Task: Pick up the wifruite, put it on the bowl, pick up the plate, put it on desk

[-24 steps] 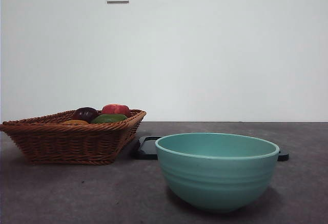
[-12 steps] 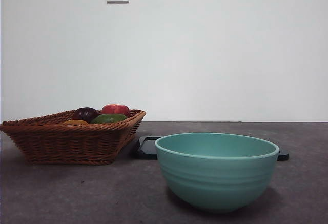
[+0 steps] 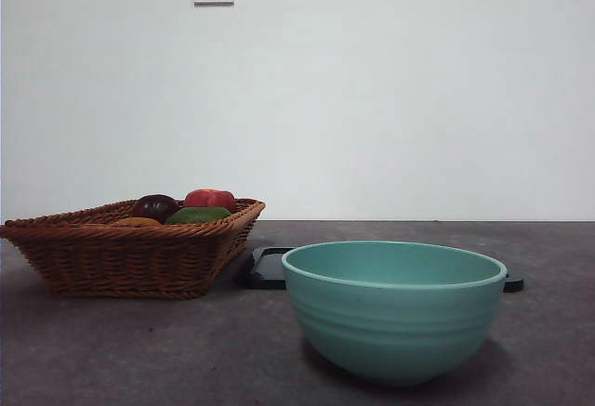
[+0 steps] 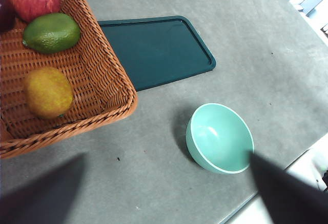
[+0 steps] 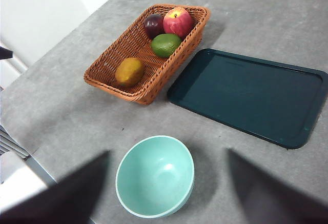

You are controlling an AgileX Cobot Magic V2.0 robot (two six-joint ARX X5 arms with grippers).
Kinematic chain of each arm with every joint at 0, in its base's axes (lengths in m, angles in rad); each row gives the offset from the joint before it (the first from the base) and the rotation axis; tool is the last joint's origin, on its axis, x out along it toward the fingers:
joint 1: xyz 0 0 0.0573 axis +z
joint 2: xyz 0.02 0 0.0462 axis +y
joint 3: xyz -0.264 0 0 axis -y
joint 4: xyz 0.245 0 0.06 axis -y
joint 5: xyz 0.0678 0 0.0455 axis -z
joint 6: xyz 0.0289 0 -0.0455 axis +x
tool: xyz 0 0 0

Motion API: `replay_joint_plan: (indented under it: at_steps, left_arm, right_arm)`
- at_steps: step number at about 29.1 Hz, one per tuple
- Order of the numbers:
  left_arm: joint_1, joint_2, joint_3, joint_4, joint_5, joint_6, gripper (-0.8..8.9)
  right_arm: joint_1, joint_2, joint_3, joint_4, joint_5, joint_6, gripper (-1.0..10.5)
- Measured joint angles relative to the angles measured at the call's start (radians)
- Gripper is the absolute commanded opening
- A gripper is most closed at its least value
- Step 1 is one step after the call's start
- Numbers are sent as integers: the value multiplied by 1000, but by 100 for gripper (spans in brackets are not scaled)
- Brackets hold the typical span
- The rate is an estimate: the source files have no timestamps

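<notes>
The wifruite (image 5: 129, 71) lies in a wicker basket (image 5: 110, 78) with a green fruit (image 5: 165, 44), red apple (image 5: 178, 22) and dark purple fruit (image 5: 153, 25). Beside the basket sits a dark green tray (image 5: 251, 96); the mint-green bowl (image 3: 393, 308) stands empty on the desk (image 5: 246, 8). Both grippers hang high above, jaws spread wide.

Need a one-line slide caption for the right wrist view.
Wifruite lies in the wicker basket with three other fruits, beside a dark tray; the bowl stands empty on the desk.
</notes>
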Motion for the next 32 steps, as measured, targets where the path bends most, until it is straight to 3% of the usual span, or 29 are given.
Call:
replay_joint_plan:
  at_steps: [14, 21, 32]
  left_arm:
    - [0, 6, 0, 1, 0, -1, 625]
    - [0, 114, 58, -51, -3, -4, 625]
    - [0, 461, 271, -179, -205, -7, 624]
  right_arm:
    - [0, 0, 0, 0, 0, -1, 588]
    - [0, 0, 0, 0, 0, -2, 588]
    - [0, -1, 0, 1, -6, 1, 588]
